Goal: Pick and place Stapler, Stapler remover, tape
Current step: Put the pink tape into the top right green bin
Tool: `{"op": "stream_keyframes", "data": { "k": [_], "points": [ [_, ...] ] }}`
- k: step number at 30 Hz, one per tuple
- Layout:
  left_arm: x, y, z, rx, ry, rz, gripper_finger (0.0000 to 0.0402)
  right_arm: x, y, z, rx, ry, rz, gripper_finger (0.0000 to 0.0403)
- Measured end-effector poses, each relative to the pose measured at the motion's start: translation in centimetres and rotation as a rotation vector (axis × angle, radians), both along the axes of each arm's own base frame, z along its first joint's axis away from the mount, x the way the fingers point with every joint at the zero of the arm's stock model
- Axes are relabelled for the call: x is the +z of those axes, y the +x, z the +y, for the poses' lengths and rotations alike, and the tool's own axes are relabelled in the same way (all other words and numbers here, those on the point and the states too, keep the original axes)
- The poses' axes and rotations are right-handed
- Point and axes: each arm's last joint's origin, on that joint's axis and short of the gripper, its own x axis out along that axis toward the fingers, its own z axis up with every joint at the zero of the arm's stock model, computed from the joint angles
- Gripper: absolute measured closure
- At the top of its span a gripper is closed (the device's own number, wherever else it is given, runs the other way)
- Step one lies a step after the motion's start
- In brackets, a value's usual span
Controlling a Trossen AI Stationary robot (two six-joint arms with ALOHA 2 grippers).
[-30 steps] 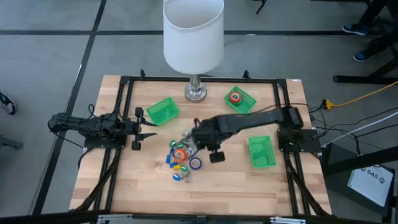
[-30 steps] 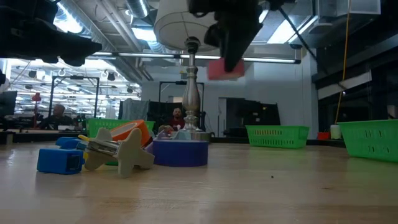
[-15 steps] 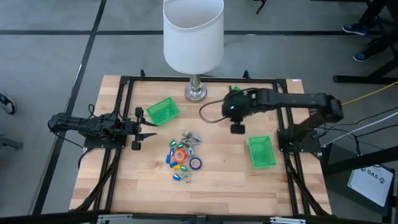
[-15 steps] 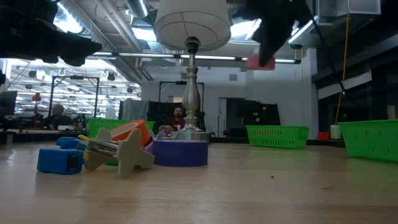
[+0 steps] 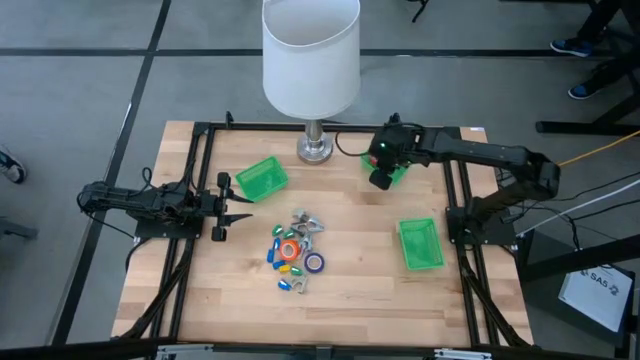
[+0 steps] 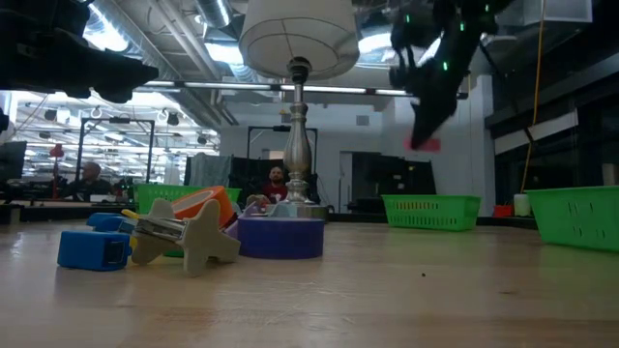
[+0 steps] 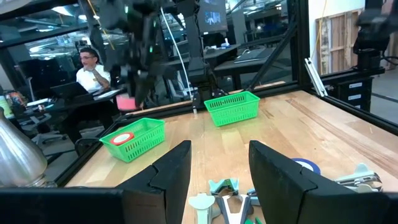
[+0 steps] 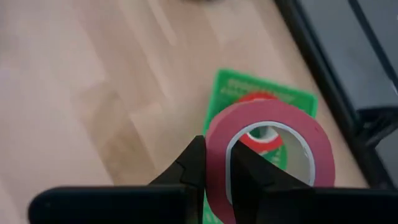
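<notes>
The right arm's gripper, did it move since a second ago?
Yes. The right gripper, holding the red tape, went from the middle pile toward the lamp, over the far green bin.

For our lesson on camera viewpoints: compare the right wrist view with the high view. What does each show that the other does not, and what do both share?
Only the right wrist view: the right gripper shut on the rim of a red ring-shaped tape roll, held above the bin. Only the high view: the white lamp, the pile of small coloured items, two other green bins, and the left gripper waiting at the left. Both: the far green plastic bin already holding a red roll, and the wooden table.
</notes>
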Motion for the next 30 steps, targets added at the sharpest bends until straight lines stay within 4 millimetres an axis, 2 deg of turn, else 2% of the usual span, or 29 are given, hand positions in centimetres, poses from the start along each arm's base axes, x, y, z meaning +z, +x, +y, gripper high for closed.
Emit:
{"op": "stream_keyframes", "data": {
  "k": [6, 11, 15, 26, 30],
  "points": [
    [0.0, 0.0, 0.0, 0.001, 0.000, 0.000, 0.0245, -4.5, -2.5, -1.7, -0.183, 0.071, 0.046, 0.0357],
    [0.0, 0.0, 0.0, 0.001, 0.000, 0.000, 0.0245, -6.8, -3.4, -1.8, -0.218, 0.116, 0.006, 0.0357],
    [0.0, 0.0, 0.0, 0.001, 0.000, 0.000, 0.0245, -7.5, -3.2, -1.9, -0.195, 0.080, -0.053, 0.0357],
    [0.0, 0.0, 0.0, 0.002, 0.000, 0.000, 0.0245, -7.6, -3.6, -2.3, -0.209, 0.104, -0.047, 0.0356],
    [0.0, 0.0, 0.0, 0.001, 0.000, 0.000, 0.0245, -7.6, -3.7, -2.5, -0.165, 0.103, -0.037, 0.0339]
  ]
}}
